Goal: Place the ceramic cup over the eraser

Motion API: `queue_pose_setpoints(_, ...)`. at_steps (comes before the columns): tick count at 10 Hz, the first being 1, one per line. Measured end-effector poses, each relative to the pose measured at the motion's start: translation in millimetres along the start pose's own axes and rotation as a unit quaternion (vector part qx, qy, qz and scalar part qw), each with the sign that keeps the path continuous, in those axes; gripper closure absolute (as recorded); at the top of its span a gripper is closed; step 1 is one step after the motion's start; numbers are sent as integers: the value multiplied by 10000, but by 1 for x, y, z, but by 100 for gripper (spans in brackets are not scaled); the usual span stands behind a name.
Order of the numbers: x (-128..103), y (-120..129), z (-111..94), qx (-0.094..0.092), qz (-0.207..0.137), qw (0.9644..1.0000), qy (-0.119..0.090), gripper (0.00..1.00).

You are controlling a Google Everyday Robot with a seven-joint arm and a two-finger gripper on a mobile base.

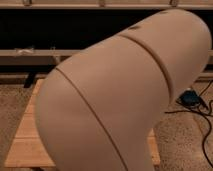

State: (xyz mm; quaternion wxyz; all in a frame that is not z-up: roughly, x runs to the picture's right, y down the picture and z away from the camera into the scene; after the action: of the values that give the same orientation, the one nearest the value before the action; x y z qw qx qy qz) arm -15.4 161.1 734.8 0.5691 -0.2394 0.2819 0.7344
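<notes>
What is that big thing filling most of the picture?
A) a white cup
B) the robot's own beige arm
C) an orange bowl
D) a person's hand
B: the beige arm covers nearly all of the wooden table; the gripper is out of sight.
</notes>
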Motion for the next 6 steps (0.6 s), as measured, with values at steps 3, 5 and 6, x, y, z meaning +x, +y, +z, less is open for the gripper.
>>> queue_pose_setpoints(3, 1, 1, 15, -63, 14, 9998, 170, 20)
queue_pose_setpoints(5, 3, 3, 22, -33, -13, 9997, 243, 20)
queue_pose_setpoints(6, 2, 3, 26, -13, 3, 9997, 264, 20)
